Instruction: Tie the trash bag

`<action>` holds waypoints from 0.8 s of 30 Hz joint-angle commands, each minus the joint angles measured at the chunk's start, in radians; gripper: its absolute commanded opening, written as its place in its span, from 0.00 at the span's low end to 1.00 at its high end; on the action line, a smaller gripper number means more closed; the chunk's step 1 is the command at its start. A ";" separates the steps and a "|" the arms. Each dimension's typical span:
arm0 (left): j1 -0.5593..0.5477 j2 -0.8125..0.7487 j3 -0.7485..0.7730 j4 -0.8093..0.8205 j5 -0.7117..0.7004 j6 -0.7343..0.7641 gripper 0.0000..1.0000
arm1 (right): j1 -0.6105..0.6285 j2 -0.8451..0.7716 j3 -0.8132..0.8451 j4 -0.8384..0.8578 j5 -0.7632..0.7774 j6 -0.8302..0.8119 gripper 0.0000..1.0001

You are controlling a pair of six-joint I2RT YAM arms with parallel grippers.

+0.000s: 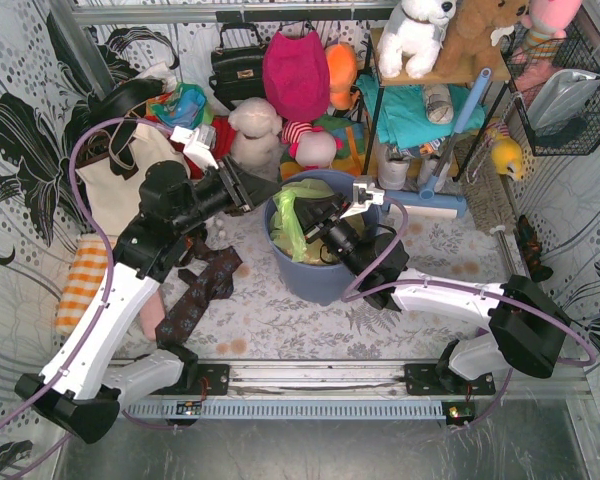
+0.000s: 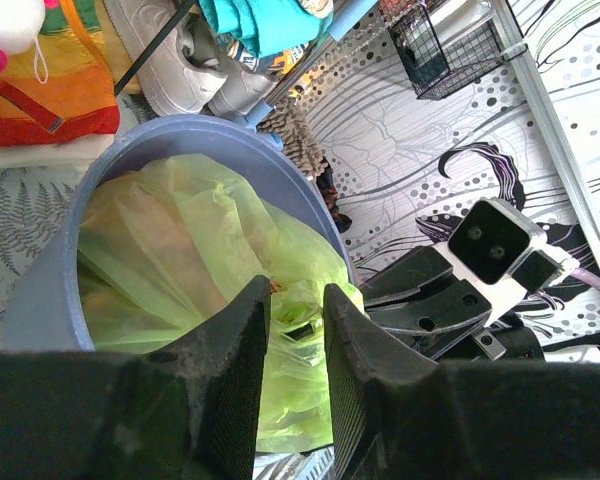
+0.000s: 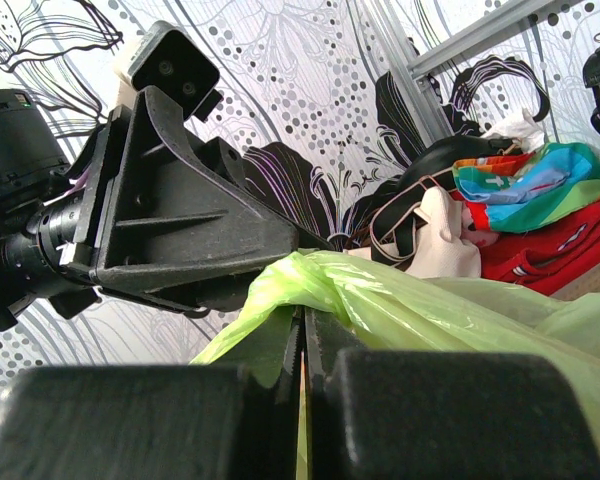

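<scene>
The light-green trash bag [image 1: 292,212] sits in the round blue-grey bin [image 1: 315,275] at the table's middle. In the left wrist view the bag [image 2: 180,250] fills the bin [image 2: 40,290], with brownish paper showing through. My left gripper [image 1: 268,192] hovers at the bin's left rim; its jaws [image 2: 297,295] stand a little apart, and the bag shows beyond the gap. My right gripper [image 1: 318,214] is over the bin's left side. It [image 3: 302,330] is shut on a gathered fold of the bag [image 3: 380,290], right next to the left gripper [image 3: 180,220].
A dark patterned cloth [image 1: 205,285] and an orange checked cloth [image 1: 80,280] lie left of the bin. Stuffed toys [image 1: 255,130], bags [image 1: 130,170] and a shelf [image 1: 420,110] crowd the back. A wire basket [image 1: 565,95] hangs at the right wall.
</scene>
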 commanded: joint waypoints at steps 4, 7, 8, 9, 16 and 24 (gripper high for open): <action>0.007 -0.007 0.002 0.045 0.026 -0.004 0.35 | -0.005 -0.022 -0.009 0.052 -0.003 0.018 0.00; 0.007 -0.008 -0.009 0.045 0.021 -0.002 0.35 | -0.005 -0.018 -0.009 0.058 -0.001 0.019 0.00; 0.007 -0.008 -0.012 0.045 0.022 -0.001 0.35 | -0.006 -0.017 -0.007 0.059 -0.001 0.020 0.00; 0.007 -0.007 -0.014 0.045 0.023 -0.002 0.35 | -0.006 -0.017 -0.008 0.060 -0.001 0.019 0.00; 0.006 -0.010 -0.021 0.045 0.024 -0.001 0.25 | -0.006 -0.018 -0.006 0.059 -0.002 0.019 0.00; 0.006 -0.027 -0.038 0.097 0.020 -0.002 0.00 | -0.005 -0.017 -0.004 0.059 -0.005 0.020 0.00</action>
